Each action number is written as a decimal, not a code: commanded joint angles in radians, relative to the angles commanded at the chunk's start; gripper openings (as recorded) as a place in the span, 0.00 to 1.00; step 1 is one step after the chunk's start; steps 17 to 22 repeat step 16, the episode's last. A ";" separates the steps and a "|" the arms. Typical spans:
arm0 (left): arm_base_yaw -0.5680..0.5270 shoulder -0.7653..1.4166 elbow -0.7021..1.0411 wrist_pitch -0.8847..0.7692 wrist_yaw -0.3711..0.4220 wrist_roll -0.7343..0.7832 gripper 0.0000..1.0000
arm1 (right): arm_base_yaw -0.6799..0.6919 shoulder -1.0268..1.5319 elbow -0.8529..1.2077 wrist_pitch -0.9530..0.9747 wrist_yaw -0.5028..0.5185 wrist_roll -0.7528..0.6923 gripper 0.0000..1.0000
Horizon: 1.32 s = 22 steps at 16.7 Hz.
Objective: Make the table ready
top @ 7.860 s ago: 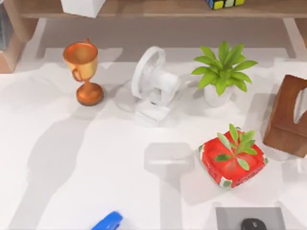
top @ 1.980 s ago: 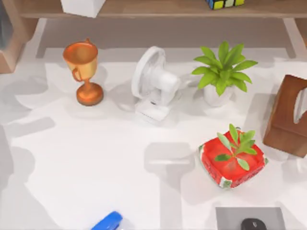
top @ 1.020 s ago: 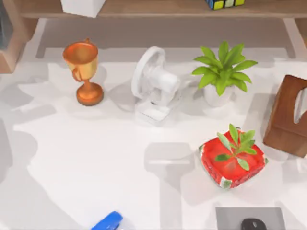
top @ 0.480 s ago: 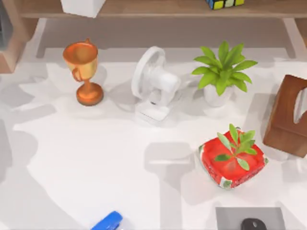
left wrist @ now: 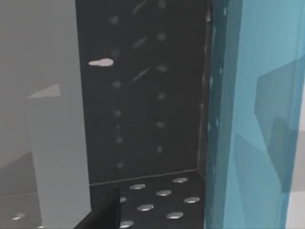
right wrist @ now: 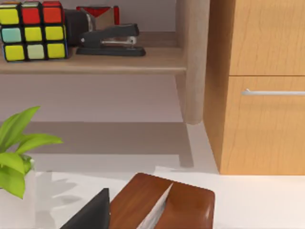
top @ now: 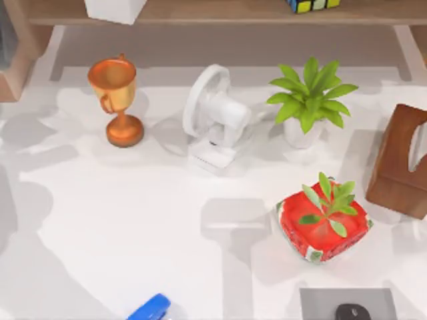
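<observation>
The white table [top: 133,220] spreads across the top view. On it stand a copper trophy [top: 117,100] at the back left, a white desk fan [top: 215,117] in the middle and a potted green plant [top: 307,100] to its right. A red box with a leafy sprig [top: 323,223] sits at the front right. A dark edge of my left gripper [left wrist: 102,214] shows in the left wrist view before a dark perforated panel [left wrist: 143,95]. A dark edge of my right gripper [right wrist: 90,214] shows just left of the brown tissue box [right wrist: 162,202].
A brown tissue box [top: 400,163] stands at the table's right edge. A blue object [top: 152,309] and a black mouse [top: 351,312] on a grey pad [top: 320,300] lie at the front. The wooden shelf [top: 213,12] holds a Rubik's cube [right wrist: 32,29] and a stapler [right wrist: 112,40]. A drawer cabinet [right wrist: 267,86] stands beside it.
The grey shadows on the left part of the table have shifted. None of the objects on the table has moved.
</observation>
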 joint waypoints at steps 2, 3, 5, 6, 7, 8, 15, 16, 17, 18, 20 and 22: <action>0.000 0.000 0.000 0.000 0.000 0.000 1.00 | 0.000 0.000 0.000 0.000 0.000 0.000 1.00; 0.000 0.000 0.000 0.000 0.000 0.000 1.00 | 0.000 0.000 0.000 0.000 0.000 0.000 1.00; 0.004 -0.003 -0.002 0.001 0.001 0.000 1.00 | 0.000 0.000 0.000 0.000 0.000 0.000 1.00; 0.008 -0.012 -0.010 0.005 0.004 0.001 1.00 | 0.000 0.000 0.000 0.000 0.000 0.000 1.00; 0.014 -0.025 -0.025 0.010 0.009 0.003 1.00 | 0.000 0.000 0.000 0.000 0.000 0.000 1.00; 0.023 -0.042 -0.045 0.016 0.015 0.006 1.00 | 0.000 0.000 0.000 0.000 0.000 0.000 1.00; 0.073 -0.133 -0.191 0.046 0.064 0.025 1.00 | 0.000 0.000 0.000 0.000 0.000 0.000 1.00; 0.073 -0.133 -0.193 0.046 0.065 0.026 1.00 | 0.000 0.000 0.000 0.000 0.000 0.000 1.00; 0.073 -0.133 -0.193 0.046 0.065 0.026 1.00 | 0.000 0.000 0.000 0.000 0.000 0.000 1.00; 0.073 -0.133 -0.193 0.046 0.065 0.026 1.00 | 0.000 0.000 0.000 0.000 0.000 0.000 1.00; 0.073 -0.133 -0.193 0.046 0.065 0.026 1.00 | 0.000 0.000 0.000 0.000 0.000 0.000 1.00; 0.073 -0.133 -0.193 0.046 0.065 0.026 1.00 | 0.000 0.000 0.000 0.000 0.000 0.000 1.00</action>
